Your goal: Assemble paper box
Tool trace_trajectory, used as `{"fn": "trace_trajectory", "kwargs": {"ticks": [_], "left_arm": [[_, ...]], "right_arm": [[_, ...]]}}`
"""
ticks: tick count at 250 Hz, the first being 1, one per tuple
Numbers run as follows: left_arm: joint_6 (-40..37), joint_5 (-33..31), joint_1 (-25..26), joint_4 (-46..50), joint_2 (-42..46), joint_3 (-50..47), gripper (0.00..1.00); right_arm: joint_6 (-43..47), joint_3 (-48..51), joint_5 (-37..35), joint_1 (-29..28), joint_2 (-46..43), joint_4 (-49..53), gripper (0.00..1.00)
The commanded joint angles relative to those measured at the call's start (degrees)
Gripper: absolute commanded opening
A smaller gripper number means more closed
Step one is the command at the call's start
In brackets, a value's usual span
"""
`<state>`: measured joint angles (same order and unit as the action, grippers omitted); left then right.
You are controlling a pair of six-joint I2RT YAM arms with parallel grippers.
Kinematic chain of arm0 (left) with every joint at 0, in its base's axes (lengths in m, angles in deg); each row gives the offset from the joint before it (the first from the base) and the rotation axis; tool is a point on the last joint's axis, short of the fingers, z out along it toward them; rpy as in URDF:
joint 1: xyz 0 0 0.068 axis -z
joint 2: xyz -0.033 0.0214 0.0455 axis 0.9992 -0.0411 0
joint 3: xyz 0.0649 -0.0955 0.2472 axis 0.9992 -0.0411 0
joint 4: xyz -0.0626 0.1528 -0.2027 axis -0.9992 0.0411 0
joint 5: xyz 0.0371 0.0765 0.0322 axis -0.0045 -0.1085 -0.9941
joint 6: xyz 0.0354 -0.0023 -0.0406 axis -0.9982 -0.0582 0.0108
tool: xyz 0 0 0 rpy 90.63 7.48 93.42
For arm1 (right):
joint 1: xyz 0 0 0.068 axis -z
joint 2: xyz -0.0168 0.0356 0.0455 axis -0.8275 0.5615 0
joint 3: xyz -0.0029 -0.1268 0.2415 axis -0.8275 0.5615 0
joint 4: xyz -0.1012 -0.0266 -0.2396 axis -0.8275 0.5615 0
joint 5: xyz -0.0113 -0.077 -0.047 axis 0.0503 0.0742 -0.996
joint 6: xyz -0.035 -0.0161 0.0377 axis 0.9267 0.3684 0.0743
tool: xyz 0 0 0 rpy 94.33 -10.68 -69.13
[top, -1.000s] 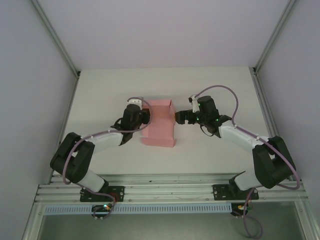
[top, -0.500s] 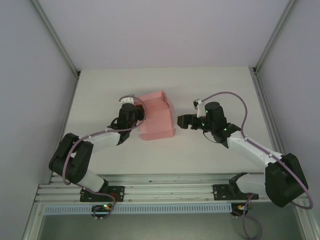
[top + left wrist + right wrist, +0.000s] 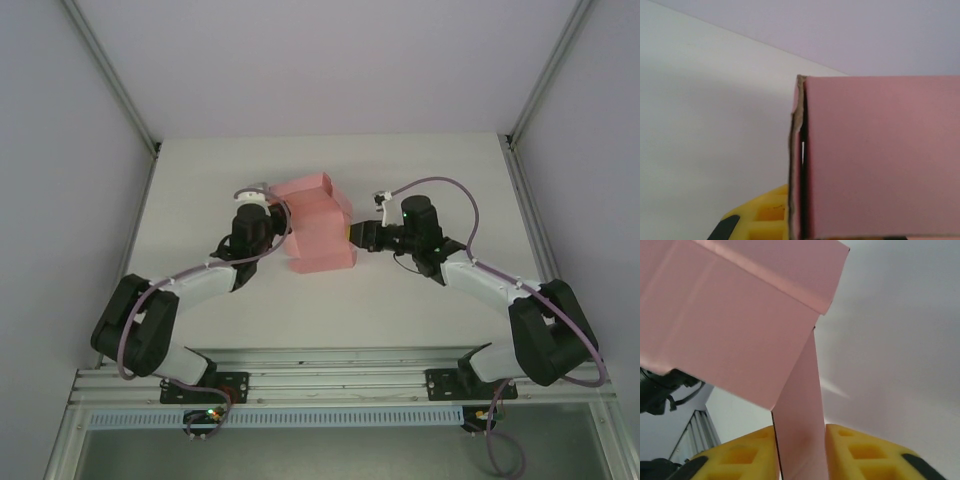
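One pale pink thin-card paper box is recorded at mid-table held above the white table top, between the two arms. Its panels are folded up into a box shape rather than laid flat.

Left gripper: set against the box's left edge and closed on the card. In the left wrist view a yellow moulded finger pad is seen just beside the raw edge of the pink wall.

Right gripper: placed at the box's right side. In the right wrist view a narrow pink flap sits between two yellow pads, still closing on it.
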<state>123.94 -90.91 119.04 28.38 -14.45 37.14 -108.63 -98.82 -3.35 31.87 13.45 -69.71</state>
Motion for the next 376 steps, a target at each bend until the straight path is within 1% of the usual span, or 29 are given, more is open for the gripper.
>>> {"fn": "trace_trajectory", "kwargs": {"ticks": [1, 17, 38, 49, 67, 90, 109, 131, 146, 161, 168, 200, 210, 219, 239, 256, 273, 302, 311, 339, 376], "left_arm": [[1.86, 2.85, -0.85, -3.74, 1.69, -0.59, 0.00], [1.89, 3.80, -1.06, -5.17, 1.95, -1.18, 0.00], [1.31, 4.44, -1.36, -6.39, 2.07, -1.77, 0.00], [1.25, 4.82, -1.59, -7.55, 2.04, -2.15, 0.00], [1.51, 5.96, -2.03, -9.25, 1.88, -2.63, 0.00], [1.83, 6.99, -2.39, -10.05, 1.71, -2.42, 0.00], [1.65, 7.59, -2.48, -9.79, 1.73, -1.97, 0.00], [1.29, 7.93, -2.43, -9.29, 1.93, -1.98, 0.00], [0.63, 7.70, -2.48, -8.01, 2.13, -1.73, 0.00], [-0.43, 7.74, -2.48, -6.11, 2.41, -1.37, 0.00], [-0.93, 7.86, -2.47, -5.35, 2.45, -1.25, 0.00], [-4.43, 9.95, -2.43, -1.55, 3.09, -0.63, 0.00], [-5.28, 10.39, -2.39, -0.10, 3.24, -0.28, 0.00], [-6.03, 11.21, -2.39, 0.89, 3.32, -0.16, 0.00], [-6.96, 12.81, -2.30, 1.78, 3.22, -0.23, 0.00], [-7.19, 14.65, -2.22, 1.77, 3.04, -0.05, 0.00], [-7.47, 15.95, -2.03, 2.45, 2.42, 0.62, 0.00], [-8.80, 16.04, -1.09, 4.50, 1.44, 2.29, 0.00], [-8.97, 15.95, -0.82, 4.91, 1.12, 2.66, 0.00], [-9.30, 15.06, 0.03, 5.20, 0.73, 3.29, 0.00], [-9.72, 12.79, 0.96, 6.74, 0.38, 4.41, 0.00]], "right_arm": [[-0.99, -0.99, 2.78, -0.08, -0.01, -3.18, 0.17], [-2.58, 0.23, 4.52, 0.47, -0.03, -6.03, 0.12], [-5.70, 1.84, 9.16, 1.44, -0.10, -11.26, 0.03], [-7.13, 2.48, 11.56, 1.74, -0.34, -13.94, 0.00], [-9.24, 2.95, 14.95, 1.91, -0.68, -16.84, 0.00], [-9.17, 2.86, 15.97, 1.94, -1.35, -15.59, 0.02], [-6.18, 2.62, 13.53, 2.07, -2.88, -10.55, 0.10], [-0.92, 1.47, 6.63, 2.10, -5.82, 0.40, 0.27], [2.13, 1.28, 1.94, 2.12, -8.29, 5.54, 0.47], [5.13, 1.13, -1.63, 2.41, -11.07, 9.94, 0.64], [6.40, 0.98, -3.04, 2.65, -12.27, 11.79, 0.70], [11.93, -0.87, -8.23, 4.20, -16.89, 19.59, 0.76], [13.57, -1.38, -11.09, 4.58, -18.00, 21.33, 0.76], [15.17, -2.09, -13.12, 4.92, -18.43, 22.61, 0.75], [18.57, -4.54, -14.38, 5.51, -17.86, 25.44, 0.72], [21.56, -6.61, -13.55, 5.51, -16.14, 26.50, 0.71], [23.59, -8.26, -11.28, 5.51, -13.85, 25.91, 0.71], [25.71, -11.81, -7.91, 5.21, -9.10, 26.03, 0.68], [26.60, -13.13, -8.13, 4.66, -7.63, 26.95, 0.67], [29.26, -15.72, -10.19, 2.59, -3.75, 28.18, 0.67], [31.01, -18.24, -10.21, 0.19, -0.40, 29.41, 0.66]]}}
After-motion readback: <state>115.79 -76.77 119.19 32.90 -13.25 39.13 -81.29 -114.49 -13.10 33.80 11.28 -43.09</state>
